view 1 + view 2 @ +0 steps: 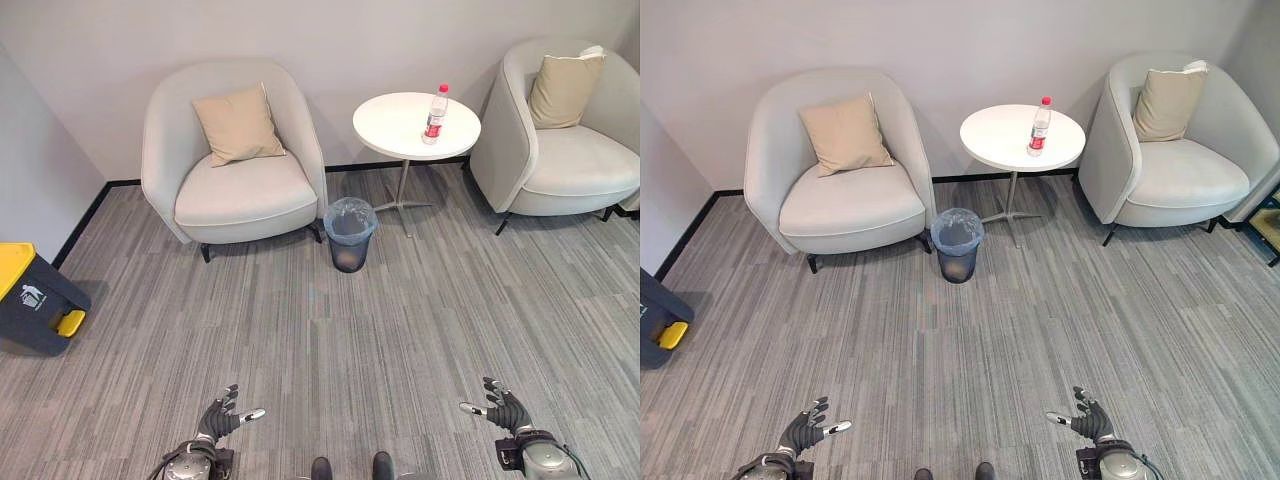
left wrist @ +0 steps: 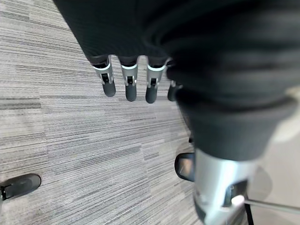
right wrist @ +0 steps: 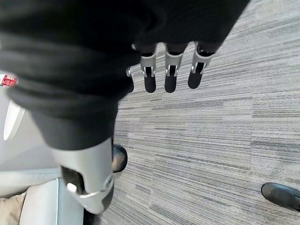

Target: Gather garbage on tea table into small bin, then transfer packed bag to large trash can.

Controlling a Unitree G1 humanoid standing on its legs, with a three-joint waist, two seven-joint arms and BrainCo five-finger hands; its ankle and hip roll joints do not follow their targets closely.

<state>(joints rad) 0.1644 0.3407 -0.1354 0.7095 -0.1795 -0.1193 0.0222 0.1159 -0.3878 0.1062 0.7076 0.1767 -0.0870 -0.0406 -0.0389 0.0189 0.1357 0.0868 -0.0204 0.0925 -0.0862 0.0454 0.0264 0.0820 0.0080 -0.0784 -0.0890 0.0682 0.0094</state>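
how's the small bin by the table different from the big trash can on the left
The small bin is round, dark and open-topped with a translucent bag liner; the large trash can is boxy, dark grey with a closed yellow lid. The small bin stands between the left armchair and the round table; the large can sits by the left wall. Both stand on the carpet.

I am standing in an office lounge or waiting corner: grey striped carpet tiles [image 1: 320, 330] run ahead of me to two pale tub armchairs [image 1: 235, 160] with beige cushions [image 1: 238, 125], a small round white desk [image 1: 415, 125] between them, and plain grey walls [image 1: 330, 40].
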